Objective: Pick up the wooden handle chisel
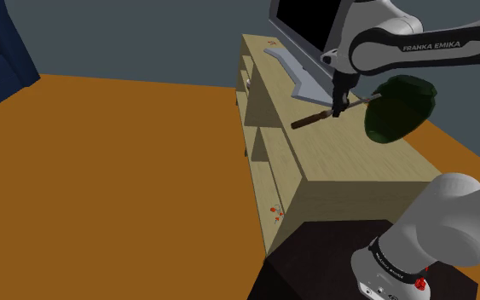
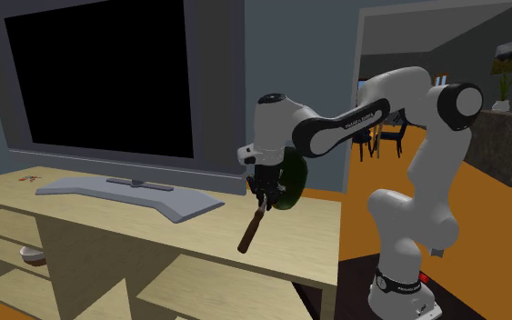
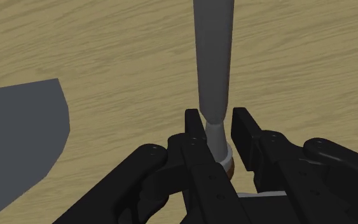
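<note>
The end effector (image 2: 261, 200) clasps the chisel (image 2: 251, 230), handle tilted downward, seemingly clear of the pale cabinet (image 2: 304, 232).

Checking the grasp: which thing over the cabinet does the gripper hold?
The brown-handled chisel; the grey TV base and dark green object lie outside the fingers.

The shoulder camera sits high beside the dark box stand (image 1: 306, 268), looking down along the pale wooden table (image 1: 349, 162) toward the black-screened television (image 1: 302, 21). The second camera stands lower before the table's shelved front, facing the television, the white arm (image 2: 431, 191) at that view's right. The wrist camera peers past the black fingers (image 3: 193, 130), close over the tabletop. All three catch the television's flat grey base (image 1: 293, 72).
</note>
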